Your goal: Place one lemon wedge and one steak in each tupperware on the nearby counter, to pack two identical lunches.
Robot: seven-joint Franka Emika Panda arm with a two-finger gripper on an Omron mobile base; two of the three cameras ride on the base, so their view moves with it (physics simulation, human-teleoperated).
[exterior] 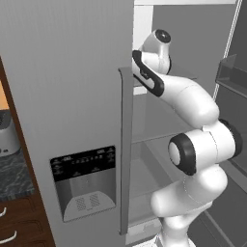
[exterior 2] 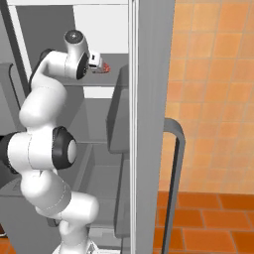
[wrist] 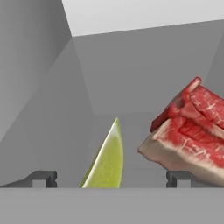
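**Hand at the fridge shelf, wedge between the tips, steak crowding one side**

The hand point(wrist: 111, 178) was reaching into the open fridge point(exterior: 72, 96), at an upper shelf point(exterior 2: 99, 79). Its fingertips point(wrist: 43, 177) stood wide apart with nothing clamped. The lemon wedge point(wrist: 107, 159) stood on edge directly ahead, in the gap between the tips. The steak point(wrist: 188, 131) lay just beside it, toward the right-hand tip in the hand view, overhanging that tip.

The risk, as I judged it, was that closing from here would catch the steak's near edge together with the wedge, or nudge the thin, upright wedge so it toppled or slid out. A second risk was the arm brushing the fridge door point(exterior 2: 144, 124) on withdrawal, since the opening looked narrow.
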